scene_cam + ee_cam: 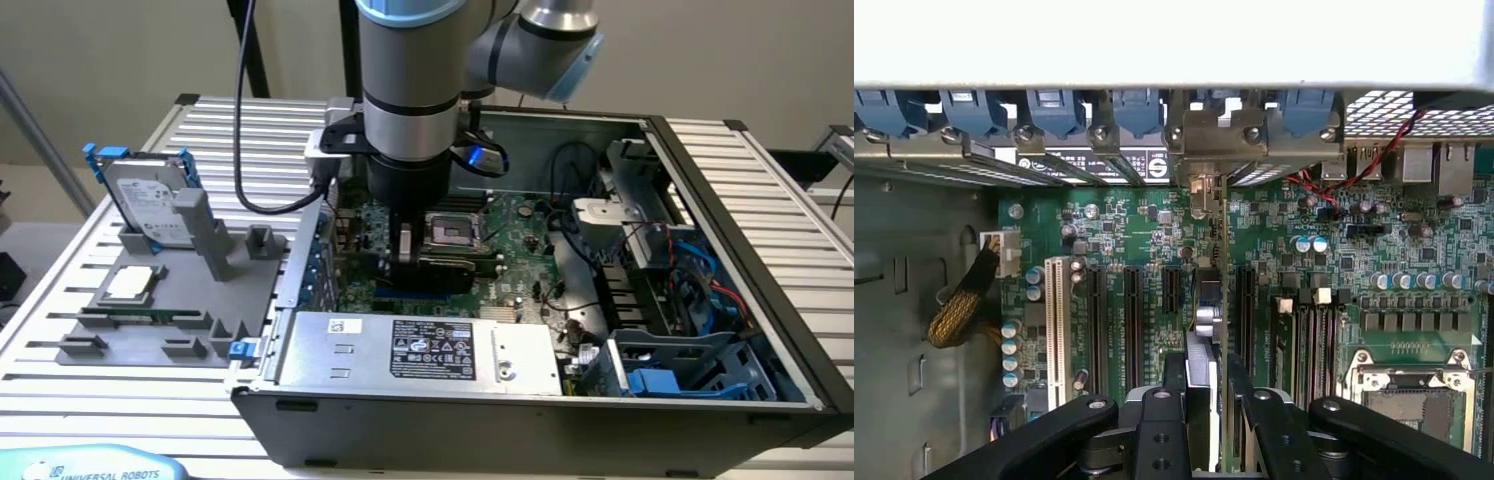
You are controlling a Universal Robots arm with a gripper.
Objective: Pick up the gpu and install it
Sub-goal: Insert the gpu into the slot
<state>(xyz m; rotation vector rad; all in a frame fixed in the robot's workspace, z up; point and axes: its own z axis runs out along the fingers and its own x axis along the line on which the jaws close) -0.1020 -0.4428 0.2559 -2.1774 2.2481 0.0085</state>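
Note:
In the wrist view the gpu (1206,310) stands edge-on between my fingers (1174,385), a thin card running down toward the black expansion slots of the green motherboard (1124,225). Its silver bracket (1204,140) sits at the case's rear slot openings, under the blue clips. My gripper (1206,400) is shut on the card's upper edge. In the exterior view the gripper (430,262) reaches down inside the open computer case (747,250), over the motherboard's slot area on the exterior view's left of the CPU socket (454,232).
A power supply (414,350) fills the case's near side; cables and drive cages (667,290) crowd the exterior view's right. Outside, a grey fixture (174,320) holds a silver hard drive with blue rails (140,195), a processor chip (130,283) and a memory stick (134,315).

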